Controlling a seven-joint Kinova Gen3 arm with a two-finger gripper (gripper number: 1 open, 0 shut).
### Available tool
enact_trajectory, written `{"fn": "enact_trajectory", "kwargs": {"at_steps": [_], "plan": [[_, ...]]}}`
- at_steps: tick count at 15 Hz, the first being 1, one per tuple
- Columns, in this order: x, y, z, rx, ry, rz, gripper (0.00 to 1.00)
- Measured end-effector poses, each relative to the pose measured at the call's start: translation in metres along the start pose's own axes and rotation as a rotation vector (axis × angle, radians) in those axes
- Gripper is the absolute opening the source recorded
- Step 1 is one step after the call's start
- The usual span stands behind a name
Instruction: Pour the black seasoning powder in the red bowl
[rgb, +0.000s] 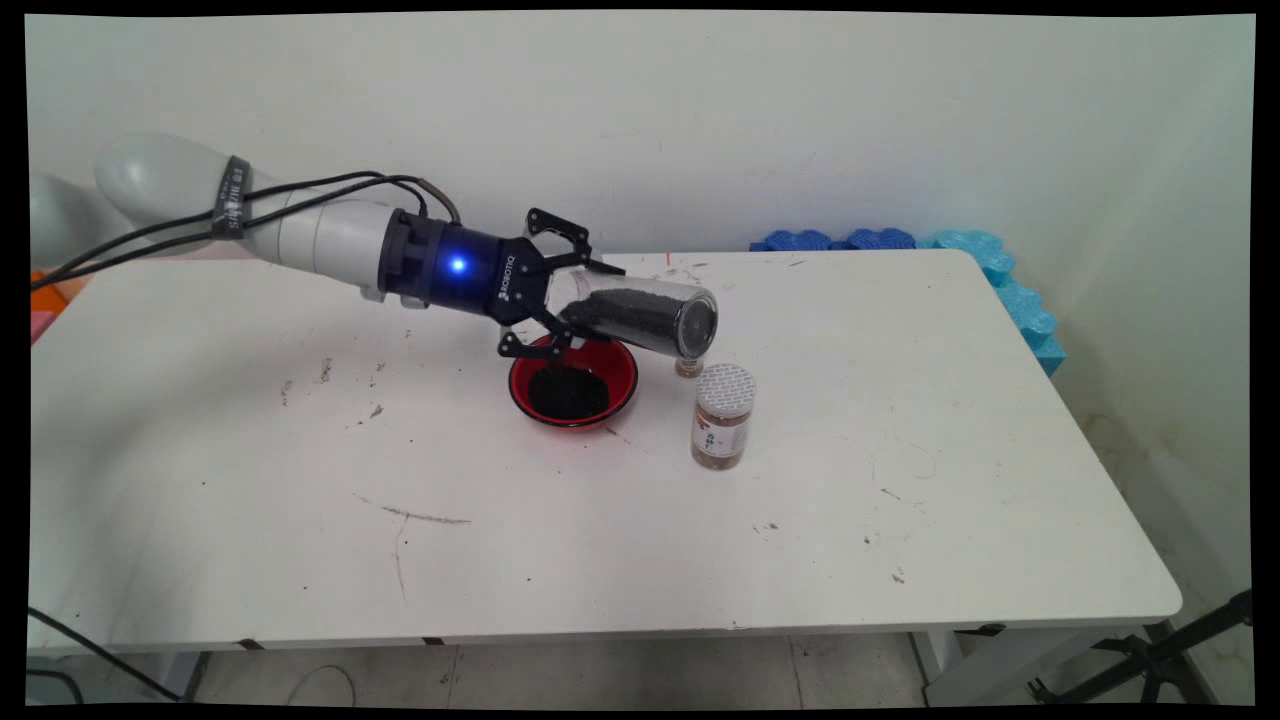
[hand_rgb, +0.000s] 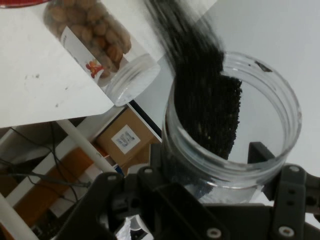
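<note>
My gripper (rgb: 580, 300) is shut on a clear jar (rgb: 650, 315) partly filled with black grains, held tilted almost level with its mouth pointing left. Just below the gripper, a red bowl (rgb: 572, 382) on the table holds a heap of black grains. To the right stands an upright jar of brown nuts (rgb: 722, 416) with a white lid. In the hand view the clear jar (hand_rgb: 235, 125) sits between the fingers (hand_rgb: 260, 152), black grains sliding along its wall. The nut jar (hand_rgb: 100, 45) lies at the upper left, and a sliver of the red bowl (hand_rgb: 20, 2) shows at the top edge.
A small brownish thing (rgb: 688, 368) stands behind the held jar's base, mostly hidden. Blue foam pieces (rgb: 990, 270) line the table's far right corner. The white table (rgb: 900, 520) carries dark scuffs. Below the table's edge in the hand view is a cardboard box (hand_rgb: 125, 137).
</note>
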Motion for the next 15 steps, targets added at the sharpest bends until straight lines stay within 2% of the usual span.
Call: {"fn": "enact_trajectory", "kwargs": {"at_steps": [5, 15], "plan": [[0.0009, 0.0012, -0.0001, 0.01, 0.004, 0.051, 0.0], [-0.0013, 0.009, -0.0006, 0.034, -0.003, 0.237, 0.0]]}}
